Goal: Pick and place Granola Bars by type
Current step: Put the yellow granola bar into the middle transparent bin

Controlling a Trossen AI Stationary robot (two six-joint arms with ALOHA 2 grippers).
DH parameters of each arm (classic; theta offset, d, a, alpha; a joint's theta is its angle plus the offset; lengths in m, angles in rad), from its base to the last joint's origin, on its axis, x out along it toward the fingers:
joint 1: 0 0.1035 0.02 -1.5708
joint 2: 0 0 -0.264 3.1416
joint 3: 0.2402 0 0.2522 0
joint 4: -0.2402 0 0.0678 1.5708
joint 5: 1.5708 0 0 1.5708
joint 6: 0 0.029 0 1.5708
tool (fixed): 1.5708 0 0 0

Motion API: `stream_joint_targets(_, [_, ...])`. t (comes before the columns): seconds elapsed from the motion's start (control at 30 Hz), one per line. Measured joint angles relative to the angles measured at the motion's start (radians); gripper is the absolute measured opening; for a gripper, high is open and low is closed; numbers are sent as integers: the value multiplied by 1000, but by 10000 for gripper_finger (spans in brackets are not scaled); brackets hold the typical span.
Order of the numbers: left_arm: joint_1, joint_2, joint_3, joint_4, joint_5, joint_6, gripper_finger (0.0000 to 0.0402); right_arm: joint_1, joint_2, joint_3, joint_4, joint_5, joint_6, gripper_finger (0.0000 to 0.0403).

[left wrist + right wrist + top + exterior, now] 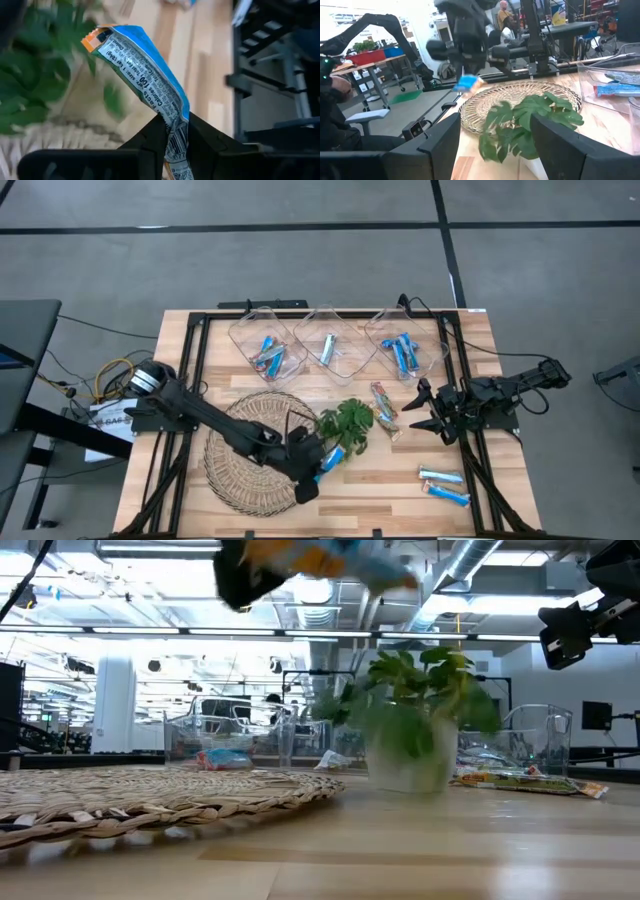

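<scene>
Pinched between the left gripper's [175, 145] fingers, a blue granola bar [145, 70] hangs above the table beside the plant [348, 423]. Pick done; next, I judge, carry it to a blue-bar bin [432, 360]. Right gripper [428, 412] waits open near the table's right edge.

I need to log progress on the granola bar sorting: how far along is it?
Done: bars already lie in the three clear bins. In hand: the left gripper is shut on a blue bar, lifted beside the plant. Left: two multicoloured bars and two blue bars lie on the table. The right gripper waits open.
</scene>
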Motion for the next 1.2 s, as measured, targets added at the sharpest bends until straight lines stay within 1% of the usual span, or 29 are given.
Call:
stream_joint_targets(0.1, [19,-27,0,24,20,64,58,0,0,0,0,0,0,232])
stream_joint_targets(0.2, [44,-56,0,27,6,132,58,0,0,0,0,0,0,232])
stream_joint_targets(0.43, [152,-127,0,38,-103,316,59,0,0,0,0,0,0,232])
stream_joint_targets(0.6, [269,-165,0,56,-118,428,59,0,0,0,0,0,0,232])
stream_joint_targets(0.8, [423,-171,0,73,-114,552,59,0,0,0,0,0,0,232])
stream_joint_targets(1.2, [737,-171,0,72,-114,700,59,0,0,0,0,0,0,232])
